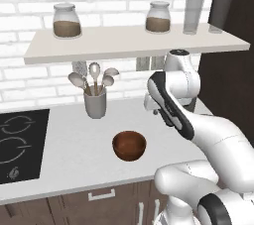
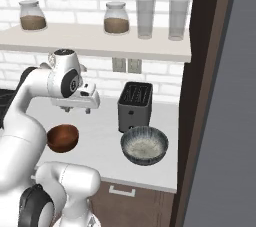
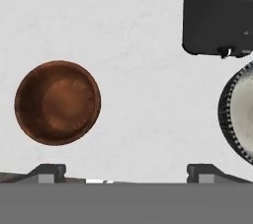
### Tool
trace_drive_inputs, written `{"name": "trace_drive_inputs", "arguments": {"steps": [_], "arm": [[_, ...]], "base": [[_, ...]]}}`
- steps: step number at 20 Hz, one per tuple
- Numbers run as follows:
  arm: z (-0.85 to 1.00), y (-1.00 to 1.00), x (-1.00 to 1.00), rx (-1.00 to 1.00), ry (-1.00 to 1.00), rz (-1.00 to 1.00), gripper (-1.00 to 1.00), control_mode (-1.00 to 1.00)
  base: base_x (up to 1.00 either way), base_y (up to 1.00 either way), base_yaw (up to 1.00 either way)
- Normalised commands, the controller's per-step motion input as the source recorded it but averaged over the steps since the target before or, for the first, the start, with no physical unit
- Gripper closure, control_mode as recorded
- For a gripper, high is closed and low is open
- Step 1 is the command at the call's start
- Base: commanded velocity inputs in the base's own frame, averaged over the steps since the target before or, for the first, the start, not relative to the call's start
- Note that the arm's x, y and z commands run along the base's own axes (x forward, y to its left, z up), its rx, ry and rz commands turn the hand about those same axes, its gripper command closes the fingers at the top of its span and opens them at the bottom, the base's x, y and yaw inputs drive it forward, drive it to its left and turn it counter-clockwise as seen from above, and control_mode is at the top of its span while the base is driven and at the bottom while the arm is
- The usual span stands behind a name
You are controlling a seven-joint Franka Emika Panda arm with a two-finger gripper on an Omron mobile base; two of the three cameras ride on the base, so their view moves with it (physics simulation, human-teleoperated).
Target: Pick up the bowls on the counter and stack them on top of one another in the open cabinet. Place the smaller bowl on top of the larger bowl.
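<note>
Reddish-brown smaller bowl (image 2: 62, 137), empty, on counter (image 1: 74, 154), left. Gripper (image 3: 126, 172) above, jaws wide, holding nothing. Black toaster (image 2: 134, 105) behind. Ribbed larger bowl (image 2: 144, 145), empty, right. Shelf (image 2: 100, 38): two jars of brown contents, two empty glasses.

Arm folds up and forward, elbow bent high, wrist turned straight down. The gripper (image 3: 126, 172) hangs in the air, its fingers (image 3: 47, 172) spread wide apart, nothing between them.

Small glossy reddish-brown bowl (image 2: 63, 137) sits upright on the light-grey desk (image 1: 74, 149), well apart from the wider ribbed blue-grey bowl (image 2: 144, 145), also upright.
</note>
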Motion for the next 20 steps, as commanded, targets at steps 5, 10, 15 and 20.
{"name": "trace_drive_inputs", "arguments": {"steps": [5,10,15,20], "arm": [[-0.95,0.40,0.15,0.00,0.02,-0.09,-1.00,-1.00],[-0.69,0.68,0.36,0.00,0.04,-0.04,-1.00,-1.00],[-0.45,0.10,0.07,0.00,0.11,0.00,-1.00,-1.00],[-0.37,0.00,0.10,0.00,0.03,0.00,-1.00,-1.00]], "base": [[0.00,0.00,0.00],[0.00,0.00,0.00],[0.00,0.00,0.00],[0.00,0.00,0.00]]}}
